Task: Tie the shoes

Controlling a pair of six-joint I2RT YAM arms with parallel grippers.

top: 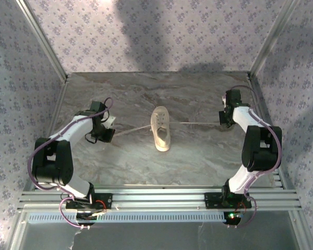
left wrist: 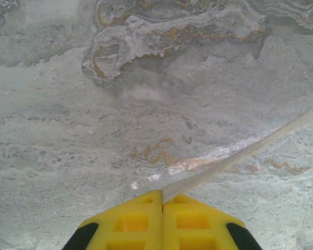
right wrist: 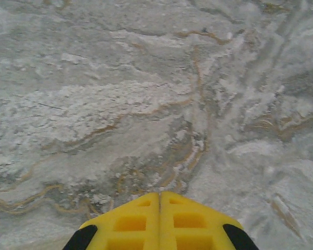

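While I tighten, my left gripper [left wrist: 162, 198] and right gripper [right wrist: 159, 198] each clench a taut lace [left wrist: 240, 154] of the sneaker [top: 161, 134]; next I should cross both ends, I think.

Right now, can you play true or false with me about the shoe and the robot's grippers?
1. The shoe lies on the table between the two arms. True.
2. The left gripper is wide open. False: it is shut, pinching the left lace.
3. The right lace stretches from the shoe toward the right gripper. True.
4. Two shoes sit on the table. False: there is just one shoe.
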